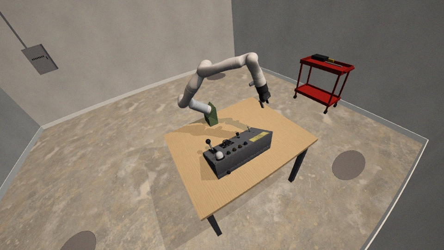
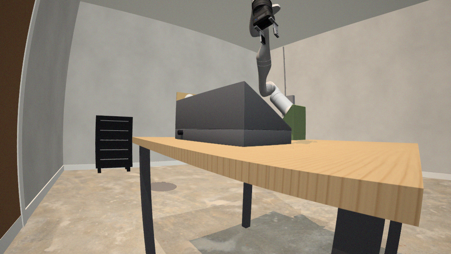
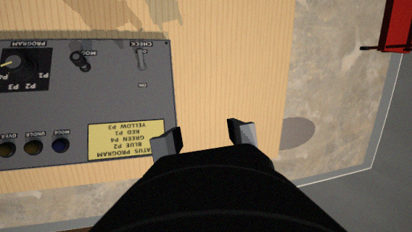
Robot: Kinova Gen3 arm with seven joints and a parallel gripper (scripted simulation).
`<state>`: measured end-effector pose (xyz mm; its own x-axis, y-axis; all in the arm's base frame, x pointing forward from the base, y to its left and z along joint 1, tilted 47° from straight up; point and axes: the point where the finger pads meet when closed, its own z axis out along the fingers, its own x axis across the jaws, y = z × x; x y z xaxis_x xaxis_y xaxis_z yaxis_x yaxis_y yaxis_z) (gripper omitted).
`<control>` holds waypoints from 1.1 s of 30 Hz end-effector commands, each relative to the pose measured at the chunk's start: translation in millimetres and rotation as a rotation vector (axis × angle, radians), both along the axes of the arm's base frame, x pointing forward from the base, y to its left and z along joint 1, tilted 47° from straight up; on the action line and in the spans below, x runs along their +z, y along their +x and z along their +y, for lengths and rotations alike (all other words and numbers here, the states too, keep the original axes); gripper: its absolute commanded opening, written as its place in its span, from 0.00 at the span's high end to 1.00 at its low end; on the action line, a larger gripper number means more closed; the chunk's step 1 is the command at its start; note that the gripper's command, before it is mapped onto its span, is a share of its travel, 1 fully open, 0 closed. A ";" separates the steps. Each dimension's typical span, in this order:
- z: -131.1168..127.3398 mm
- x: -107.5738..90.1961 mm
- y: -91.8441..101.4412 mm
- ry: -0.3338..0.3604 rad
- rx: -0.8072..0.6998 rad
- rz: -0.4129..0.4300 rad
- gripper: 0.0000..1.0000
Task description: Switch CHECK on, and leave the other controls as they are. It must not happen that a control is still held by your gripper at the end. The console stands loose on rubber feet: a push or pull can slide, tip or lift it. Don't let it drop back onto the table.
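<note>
On a wooden table (image 1: 283, 132) with dark legs, set on a mottled concrete floor (image 1: 100, 144) between grey walls, stands the dark grey, wedge-shaped console (image 1: 237, 159). Beside the wall a red cart (image 1: 344, 71) carries a dark, flat object on its top tray; a black drawer cabinet (image 2: 113, 142) stands across the room. High above the table's far corner, well apart from the console, hangs the gripper (image 2: 267, 32), its fingers spread wide and holding nothing. The CHECK toggle (image 3: 141, 60), a small metal lever, sits near the panel's corner, and the yellow label (image 3: 125, 139) lies along the panel's edge.
</note>
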<state>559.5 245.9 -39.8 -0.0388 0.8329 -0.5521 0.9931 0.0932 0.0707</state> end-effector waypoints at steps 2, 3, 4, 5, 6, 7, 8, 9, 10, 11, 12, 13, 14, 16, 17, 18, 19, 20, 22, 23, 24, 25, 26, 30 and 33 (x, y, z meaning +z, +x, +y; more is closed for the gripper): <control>1.4 1.0 0.4 0.002 0.002 -0.002 0.00; 1.4 1.0 0.4 0.002 0.002 -0.002 0.00; 1.4 1.0 0.4 0.002 0.002 -0.002 0.00; 1.4 1.0 0.4 0.002 0.002 -0.002 0.00; 1.4 1.0 0.4 0.002 0.002 -0.002 0.00; 1.4 1.0 0.4 0.002 0.002 -0.002 0.00; 1.4 1.0 0.4 0.002 0.002 -0.002 0.00; 1.4 1.0 0.4 0.002 0.002 -0.002 0.00; 1.4 1.0 0.4 0.002 0.002 -0.002 0.00; 1.4 1.0 0.4 0.002 0.002 -0.002 0.00; 1.4 1.0 0.4 0.002 0.002 -0.002 0.00; 1.4 1.0 0.4 0.002 0.002 -0.002 0.00; 1.4 1.0 0.4 0.002 0.002 -0.002 0.00; 1.4 1.0 0.4 0.002 0.002 -0.002 0.00; 1.4 1.0 0.4 0.002 0.002 -0.002 0.00; 1.4 1.0 0.4 0.002 0.002 -0.002 0.00; 1.4 1.0 0.4 0.002 0.002 -0.002 0.00; 1.3 1.0 0.4 0.002 0.001 -0.002 0.00; 1.3 1.0 0.3 0.002 0.001 -0.003 0.00; 1.3 1.0 0.3 0.002 0.000 -0.003 0.00; 1.2 1.0 0.2 0.002 -0.001 -0.004 0.00; 1.1 1.0 0.1 0.003 -0.002 -0.005 0.00; 1.0 1.0 0.0 0.003 -0.004 -0.007 0.00; 0.4 1.0 -0.6 0.006 -0.014 -0.016 0.00; -0.1 1.0 -1.1 0.007 -0.022 -0.023 0.00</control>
<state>558.8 244.3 -41.2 -0.0092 0.8363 -0.5482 0.9934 0.0705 0.0908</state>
